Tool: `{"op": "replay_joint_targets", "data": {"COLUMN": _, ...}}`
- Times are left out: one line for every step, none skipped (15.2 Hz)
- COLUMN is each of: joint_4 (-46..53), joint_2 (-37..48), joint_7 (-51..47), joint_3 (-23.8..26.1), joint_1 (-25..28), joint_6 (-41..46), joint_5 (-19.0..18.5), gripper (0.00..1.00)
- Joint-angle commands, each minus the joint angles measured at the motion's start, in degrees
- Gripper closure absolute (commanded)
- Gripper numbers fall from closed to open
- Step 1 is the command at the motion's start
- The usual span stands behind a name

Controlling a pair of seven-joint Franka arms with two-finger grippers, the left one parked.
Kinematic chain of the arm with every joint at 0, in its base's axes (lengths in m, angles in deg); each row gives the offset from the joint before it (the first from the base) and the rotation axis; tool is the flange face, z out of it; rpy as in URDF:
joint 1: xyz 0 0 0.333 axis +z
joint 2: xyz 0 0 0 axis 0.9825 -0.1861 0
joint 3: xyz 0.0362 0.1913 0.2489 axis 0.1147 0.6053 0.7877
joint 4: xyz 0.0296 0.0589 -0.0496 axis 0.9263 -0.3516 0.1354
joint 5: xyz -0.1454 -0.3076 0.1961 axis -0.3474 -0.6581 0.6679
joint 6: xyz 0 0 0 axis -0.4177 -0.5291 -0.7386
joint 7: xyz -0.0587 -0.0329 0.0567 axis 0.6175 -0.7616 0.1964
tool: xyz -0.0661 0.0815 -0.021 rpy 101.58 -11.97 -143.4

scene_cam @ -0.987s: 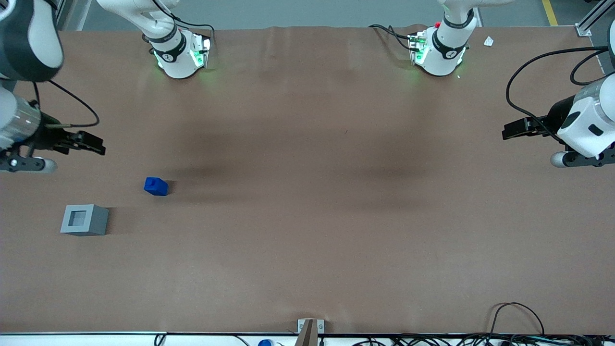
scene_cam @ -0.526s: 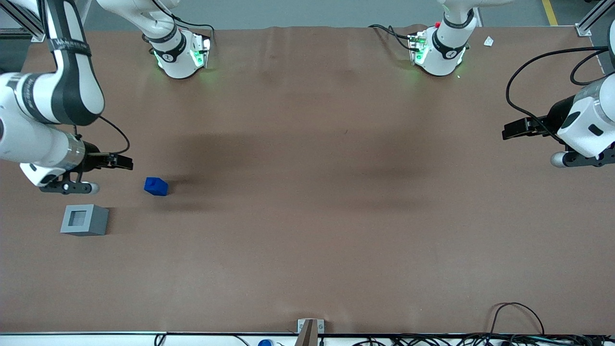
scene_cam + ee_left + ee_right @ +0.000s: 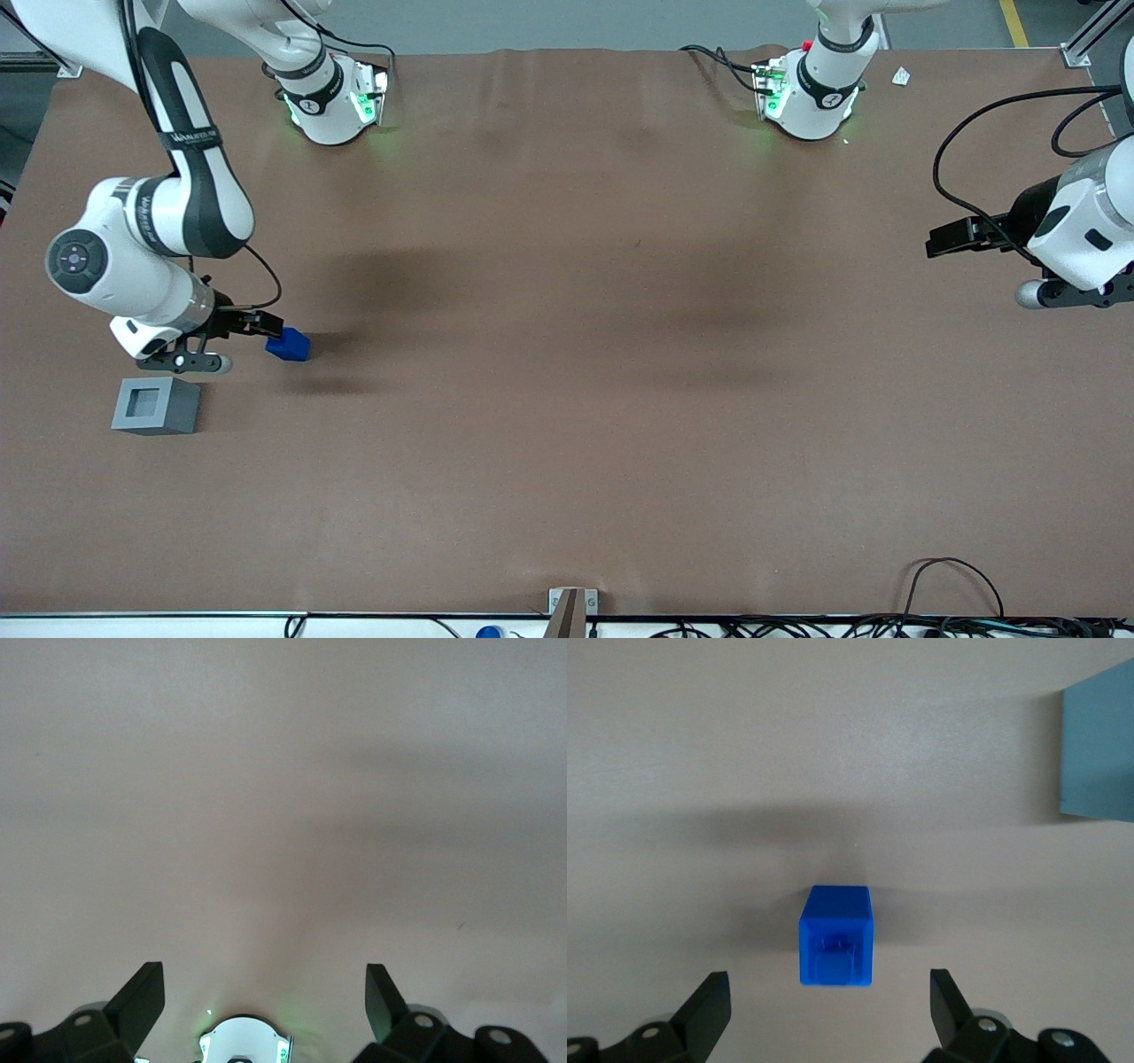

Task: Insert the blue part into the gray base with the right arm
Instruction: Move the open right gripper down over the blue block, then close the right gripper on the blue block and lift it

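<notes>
Front view shows the brown worktop (image 3: 567, 443) filling nearly the whole frame, bare apart from the two task pieces low at the frame's left edge. Next in size, the right arm (image 3: 151, 239) reaches down the left side of the frame from its base at the top, its wrist bent toward the pieces. The gray base (image 3: 156, 406) sits at lower left with its square recess facing up and holding nothing; it lies farther from the front camera than the arm's wrist. The gripper (image 3: 266, 330) hangs just beside the blue part (image 3: 289, 345), a little above it as the frame shows, and whether it touches the block cannot be told from here. In the right wrist view the fingers (image 3: 709, 1005) stand wide apart, one on each side of the blue part (image 3: 836, 936), which rests on the worktop between and ahead of them with its raised notch visible; a corner of the gray base (image 3: 1099, 749) shows at that picture's edge.

As I judge it, only the approach is under way. Nothing is grasped yet: closing on the block, lifting it, carrying it over the recess and seating it all remain.
</notes>
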Motion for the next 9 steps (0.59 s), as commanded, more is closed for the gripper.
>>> {"op": "replay_joint_targets", "data": {"joint_4": -2.0, "joint_2": -1.9, "joint_7": -0.5, "joint_3": 0.0, "joint_1": 0.2, "joint_6": -5.1, "joint_5": 1.1, "gripper": 0.06}}
{"op": "replay_joint_targets", "data": {"joint_4": -2.1, "joint_2": -2.8, "joint_7": -0.5, "joint_3": 0.0, "joint_1": 0.2, "joint_6": -5.8, "joint_5": 1.4, "gripper": 0.08}}
{"op": "replay_joint_targets", "data": {"joint_4": -2.1, "joint_2": -3.4, "joint_7": -0.5, "joint_3": 0.0, "joint_1": 0.2, "joint_6": -6.1, "joint_5": 1.8, "gripper": 0.08}}
{"op": "replay_joint_targets", "data": {"joint_4": -2.1, "joint_2": -4.0, "joint_7": -0.5, "joint_3": 0.0, "joint_1": 0.1, "joint_6": -6.3, "joint_5": 2.1, "gripper": 0.10}}
{"op": "replay_joint_targets", "data": {"joint_4": -2.4, "joint_2": -4.5, "joint_7": -0.5, "joint_3": 0.0, "joint_1": 0.2, "joint_6": -6.3, "joint_5": 2.6, "gripper": 0.12}}
{"op": "replay_joint_targets", "data": {"joint_4": -2.6, "joint_2": -4.7, "joint_7": -0.5, "joint_3": 0.0, "joint_1": 0.4, "joint_6": -6.4, "joint_5": 3.2, "gripper": 0.14}}
{"op": "replay_joint_targets", "data": {"joint_4": -2.7, "joint_2": -5.1, "joint_7": -0.5, "joint_3": 0.0, "joint_1": 0.4, "joint_6": -6.3, "joint_5": 3.3, "gripper": 0.17}}
{"op": "replay_joint_targets", "data": {"joint_4": -2.9, "joint_2": -5.1, "joint_7": -0.4, "joint_3": 0.0, "joint_1": 0.3, "joint_6": -6.3, "joint_5": 3.3, "gripper": 0.20}}
{"op": "replay_joint_targets", "data": {"joint_4": -3.1, "joint_2": -5.4, "joint_7": -0.3, "joint_3": -0.1, "joint_1": 0.3, "joint_6": -6.3, "joint_5": 3.3, "gripper": 0.31}}
